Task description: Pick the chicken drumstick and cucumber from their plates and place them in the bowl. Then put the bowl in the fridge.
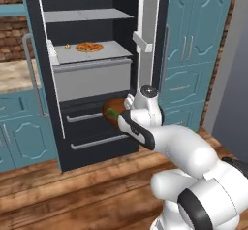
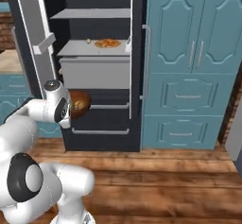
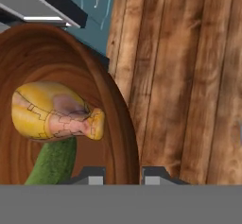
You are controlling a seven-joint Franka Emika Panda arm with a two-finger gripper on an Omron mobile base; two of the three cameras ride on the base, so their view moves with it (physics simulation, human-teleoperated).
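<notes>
Currently the bowl (image 3: 66,76) is off the floor, carried by its rim in front of the open fridge (image 1: 92,78), level with the upper drawer and below the shelf (image 1: 97,54) it most plausibly belongs on. Inside it lie the chicken drumstick (image 3: 54,110) and, beneath that, the cucumber (image 3: 54,164), so the step in hand is judged to be the stowing. The gripper (image 3: 123,176) holds the bowl: in the hand view one fingertip sits inside the wall and the other outside, pinching the rim narrowly. To do this well, the bowl should be raised clear of the grey crisper front, kept level, and moved in slowly. A rim pinch gives little resistance to tipping, and the contents are loose. It should be set down beside the pizza (image 1: 89,47), not on it, with the hand opened only once the base rests flat. Materials: the bowl is glossy dark brown with ringed wood grain, deep and round. The drumstick is lumpy, yellow-gold with a pinkish bone end. The cucumber is matte green and cylindrical. The shelves are flat grey and the fridge body black, with a white door lining (image 1: 147,35). The floor (image 1: 97,190) is warm plank wood, and teal panelled cabinets (image 2: 194,53) stand alongside.
</notes>
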